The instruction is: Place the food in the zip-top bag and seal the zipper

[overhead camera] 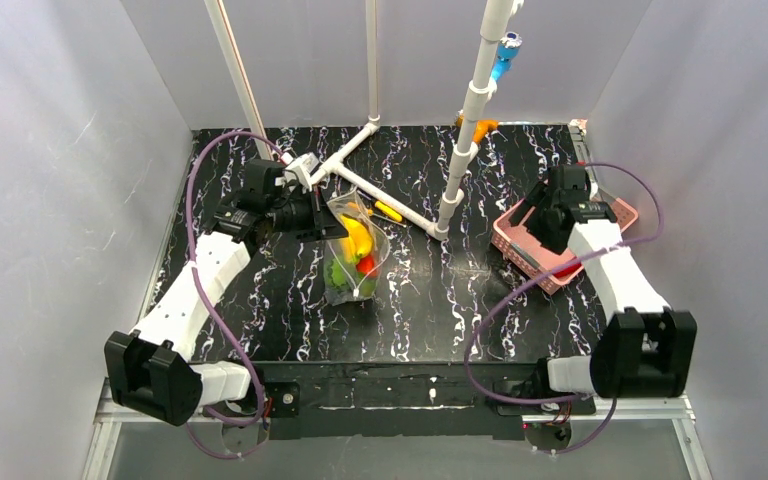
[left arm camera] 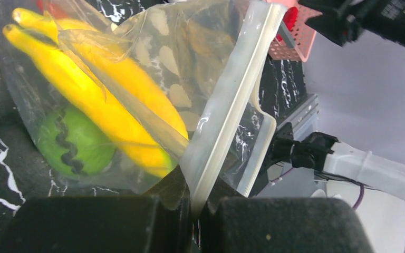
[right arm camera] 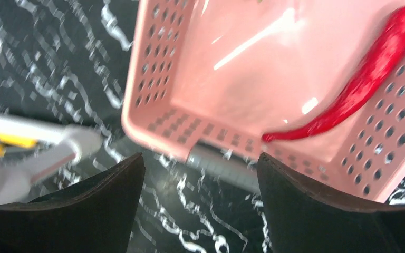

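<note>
Marbled table holds one bag, two bananas inside, pinched by the left gripper. Right gripper gapes over one pepper.

From my console the flat surface reads black, veined all over with thin white marbling; the clear floppy plastic zip-top bag carries pale white round dots, and its press-seal zipper strip looks milky clear; inside I see glossy yellow plastic bananas and a round bright green toy fruit marked with a black zigzag line; the perforated plastic basket is pink, its walls patterned with a regular grid of holes; the long glossy toy pepper is red; the left tool and right tool show black pads; the cables are purple; the plastic pipes are white.
</note>
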`<state>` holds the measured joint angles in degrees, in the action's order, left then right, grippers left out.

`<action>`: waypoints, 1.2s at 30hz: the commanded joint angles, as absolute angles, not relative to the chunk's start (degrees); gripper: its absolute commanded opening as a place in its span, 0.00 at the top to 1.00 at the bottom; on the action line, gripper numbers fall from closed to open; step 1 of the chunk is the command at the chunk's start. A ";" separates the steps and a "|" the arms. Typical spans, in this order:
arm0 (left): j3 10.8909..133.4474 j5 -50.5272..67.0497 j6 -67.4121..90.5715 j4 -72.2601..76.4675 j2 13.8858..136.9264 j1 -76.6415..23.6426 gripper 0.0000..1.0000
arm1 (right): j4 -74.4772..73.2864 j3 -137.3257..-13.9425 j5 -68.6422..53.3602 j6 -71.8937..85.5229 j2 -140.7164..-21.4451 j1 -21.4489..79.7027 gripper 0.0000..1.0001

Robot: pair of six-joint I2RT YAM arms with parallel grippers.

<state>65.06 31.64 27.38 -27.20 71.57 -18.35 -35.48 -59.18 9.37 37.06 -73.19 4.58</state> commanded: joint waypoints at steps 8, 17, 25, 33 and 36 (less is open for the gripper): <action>62.30 43.65 32.86 -21.61 73.57 -15.71 1.00 | -32.77 -76.00 13.78 27.25 -94.21 -6.25 0.05; 62.32 41.82 32.07 -22.85 74.01 -14.95 1.00 | -33.95 -82.99 11.93 25.53 -105.46 -8.54 0.19; 62.27 41.55 31.86 -22.72 74.17 -14.71 1.00 | -33.96 -85.48 11.98 24.30 -110.02 -9.40 0.27; 62.13 41.99 31.98 -22.43 74.59 -13.42 1.00 | -33.10 -86.92 11.96 21.94 -114.47 -9.41 0.36; 62.10 42.55 32.15 -22.20 75.27 -13.44 1.00 | -33.13 -86.79 12.04 21.45 -114.15 -9.40 0.49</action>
<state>62.24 40.56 32.38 -22.39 75.33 -13.74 -33.87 -84.77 11.79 23.05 -114.28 -9.02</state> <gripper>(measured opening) 0.006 0.588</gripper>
